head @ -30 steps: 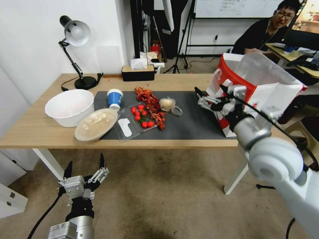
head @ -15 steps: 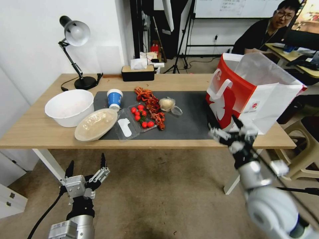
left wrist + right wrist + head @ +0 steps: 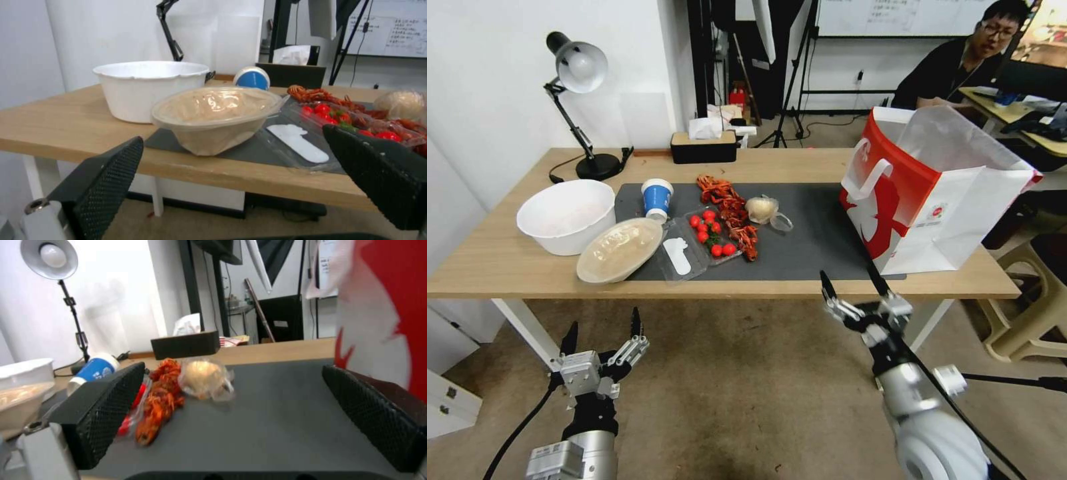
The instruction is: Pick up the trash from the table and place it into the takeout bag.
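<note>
One paper cup [image 3: 657, 198] (blue-and-white) lying on its side.

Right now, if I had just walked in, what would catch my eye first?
Probably the big red-and-white takeout bag, standing open at the right end of the table. Next, the bright red tomatoes in a clear tray mid-table on the dark mat, beside a blue-and-white paper cup and a large white bowl. In front of the table, the left gripper and right gripper hang open and empty.
</note>
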Controlling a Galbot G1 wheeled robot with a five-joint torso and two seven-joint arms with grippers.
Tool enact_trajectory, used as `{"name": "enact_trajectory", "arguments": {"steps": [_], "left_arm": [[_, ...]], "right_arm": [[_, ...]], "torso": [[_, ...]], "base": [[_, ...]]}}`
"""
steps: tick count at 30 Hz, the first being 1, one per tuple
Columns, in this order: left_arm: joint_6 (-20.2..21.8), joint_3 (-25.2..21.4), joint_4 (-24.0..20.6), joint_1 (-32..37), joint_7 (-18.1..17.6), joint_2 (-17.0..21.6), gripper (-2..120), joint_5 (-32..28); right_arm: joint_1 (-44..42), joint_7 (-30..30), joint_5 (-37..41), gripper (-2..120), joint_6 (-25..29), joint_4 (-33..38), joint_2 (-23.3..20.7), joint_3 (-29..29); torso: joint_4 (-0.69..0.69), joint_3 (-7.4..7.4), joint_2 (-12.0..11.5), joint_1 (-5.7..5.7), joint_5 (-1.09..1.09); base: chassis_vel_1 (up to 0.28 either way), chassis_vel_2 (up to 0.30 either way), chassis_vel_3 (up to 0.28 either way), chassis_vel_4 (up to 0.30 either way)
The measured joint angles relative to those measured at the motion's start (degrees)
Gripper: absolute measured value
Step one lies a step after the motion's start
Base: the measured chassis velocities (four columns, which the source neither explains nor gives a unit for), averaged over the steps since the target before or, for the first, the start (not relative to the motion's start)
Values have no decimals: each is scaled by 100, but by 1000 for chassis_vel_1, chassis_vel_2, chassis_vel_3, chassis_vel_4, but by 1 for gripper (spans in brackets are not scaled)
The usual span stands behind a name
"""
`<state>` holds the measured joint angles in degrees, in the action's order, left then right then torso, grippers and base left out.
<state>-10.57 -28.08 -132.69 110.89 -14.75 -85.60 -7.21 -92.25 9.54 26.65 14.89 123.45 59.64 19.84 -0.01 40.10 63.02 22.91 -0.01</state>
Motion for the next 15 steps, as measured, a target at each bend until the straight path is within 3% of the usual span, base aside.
{"name": "enact_trajectory", "arguments": {"steps": [5, 8, 9, 13, 15], "left_arm": [[7, 1, 7, -28, 7, 0, 100, 3], [87, 35, 20, -86, 95, 41, 100, 76], [87, 35, 20, -86, 95, 41, 100, 76], [107, 13, 10, -94, 108, -7, 100, 96], [105, 13, 25, -90, 108, -21, 100, 98]], "right_arm": [[903, 112, 295, 100, -371, -215, -184, -416], [2590, 272, 774, 100, -1069, -782, -347, -1081], [2590, 272, 774, 100, -1069, -782, -347, -1081], [4047, 628, 1234, 100, -1740, -1411, -304, -1902], [4227, 719, 1269, 100, -1833, -1502, -269, -2010]], "torso": [[4, 0, 0, 0, 2], [2, 1, -1, 1, 1], [2, 1, -1, 1, 1], [0, 1, -1, 2, 1], [0, 1, -1, 2, 2]], "base": [[0, 0, 0, 0], [0, 0, 0, 0], [0, 0, 0, 0], [0, 0, 0, 0], [0, 0, 0, 0]]}}
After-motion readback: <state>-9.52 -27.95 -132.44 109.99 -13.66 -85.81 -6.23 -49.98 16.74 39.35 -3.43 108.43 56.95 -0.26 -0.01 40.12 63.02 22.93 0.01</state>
